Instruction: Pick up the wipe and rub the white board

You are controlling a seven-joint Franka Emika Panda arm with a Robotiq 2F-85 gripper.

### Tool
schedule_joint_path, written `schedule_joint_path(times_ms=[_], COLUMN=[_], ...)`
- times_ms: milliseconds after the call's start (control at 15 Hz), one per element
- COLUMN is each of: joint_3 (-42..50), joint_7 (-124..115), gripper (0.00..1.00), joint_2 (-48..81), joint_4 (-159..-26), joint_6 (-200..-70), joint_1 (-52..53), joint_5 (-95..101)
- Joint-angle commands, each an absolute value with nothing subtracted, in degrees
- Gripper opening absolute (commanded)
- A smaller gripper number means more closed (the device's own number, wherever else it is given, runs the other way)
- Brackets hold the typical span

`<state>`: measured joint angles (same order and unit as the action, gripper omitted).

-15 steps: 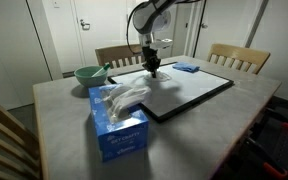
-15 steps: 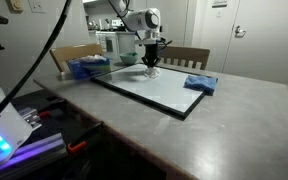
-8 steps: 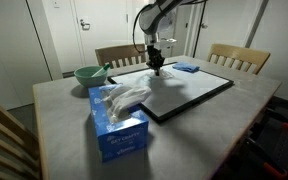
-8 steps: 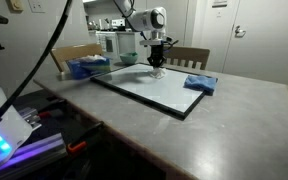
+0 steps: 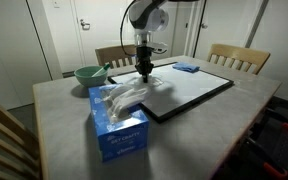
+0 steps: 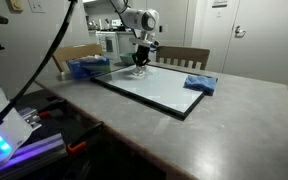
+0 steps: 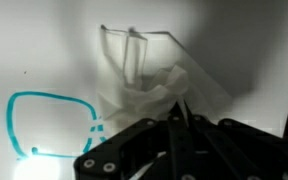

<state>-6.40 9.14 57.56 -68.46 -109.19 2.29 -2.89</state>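
**Operator:** Which step am I on?

**Spotter:** You're past the pick-up, as I judge it, and into the rubbing. Your gripper point(image 7: 174, 112) has its jaws pressed together on the small crumpled white tissue wipe point(image 7: 144, 92), which bunches out ahead of the fingertips in the wrist view. In both exterior views the gripper point(image 5: 144, 72) point(image 6: 139, 63) hangs low over the large flat white board with the thin black frame point(image 5: 189, 92) point(image 6: 159, 90), at the end nearest the blue cardboard tissue box point(image 5: 119, 125).

**Operator:** Is the wipe on the surface?

**Spotter:** It looks down on the white board point(image 7: 34, 45) and throws a shadow there, but you can't confirm firm contact from these views. The rounded blue pen outline point(image 7: 49, 96) sits just beside the wipe and isn't covered by it.

**Operator:** So what next?

**Spotter:** I'd say you need a sideways stroke across that outline, with light downward pressure and the pinch unchanged. The tissue is thin and soft, so pressing hard could fold it under or drag it out of your grip. Stay on this end, well apart from the folded blue cloth point(image 5: 187, 68) at the far edge.
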Motion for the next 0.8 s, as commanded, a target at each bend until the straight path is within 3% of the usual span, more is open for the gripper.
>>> schedule_joint_path(times_ms=[0,333,733], joint_3=[-1.99,3.19,-3.09], joint_7=[7.56,0.51,7.44], gripper=[0.00,0.00,0.00], joint_2=[58.98,58.45,58.10], joint_4=[-71.30,-72.54,-71.80], joint_6=[-113.55,-117.50,-111.62], joint_1=[2.73,1.97,0.58], joint_5=[1.00,5.00,0.41])
